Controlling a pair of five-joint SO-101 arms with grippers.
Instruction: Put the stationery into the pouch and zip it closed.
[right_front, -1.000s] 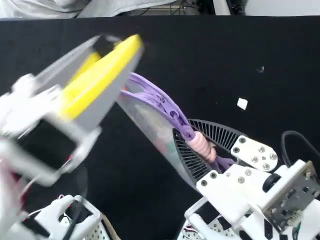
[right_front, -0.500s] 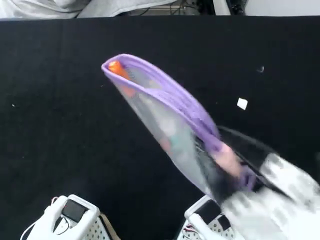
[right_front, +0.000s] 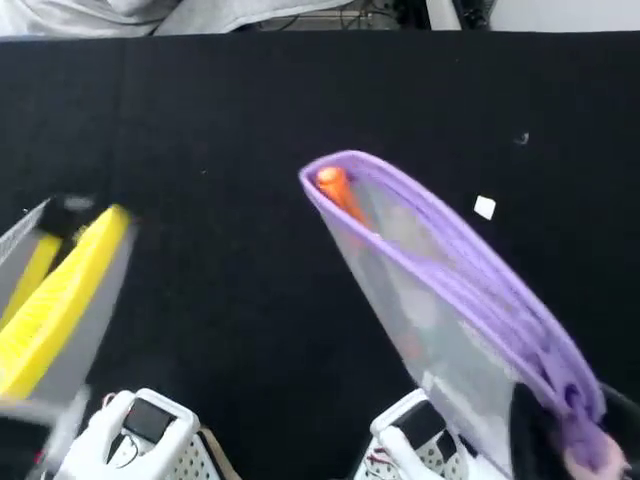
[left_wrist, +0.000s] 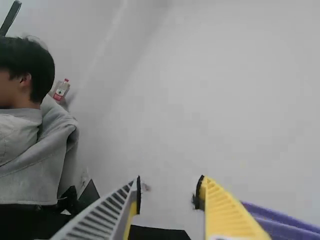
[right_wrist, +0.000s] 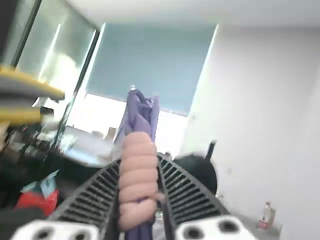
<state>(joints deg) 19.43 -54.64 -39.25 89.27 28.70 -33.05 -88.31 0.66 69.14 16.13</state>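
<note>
The pouch has a clear body and a purple zipper edge, and it hangs tilted above the black table. An orange item shows inside at its far end. My right gripper sits at the near right corner, shut on the pouch's pink zipper pull. In the right wrist view the black ribbed fingers clamp the pink pull, with the purple pouch rising beyond. My left gripper, yellow and grey, is raised at the near left, open and holding nothing. The left gripper points at a wall, beside a purple pouch edge.
A small white scrap lies on the table to the right of the pouch. The two white arm bases stand at the near edge. Grey cloth lies beyond the far edge.
The left gripper swung away from the pouch's far end to the near left. The right gripper drew the pouch toward the near right corner.
</note>
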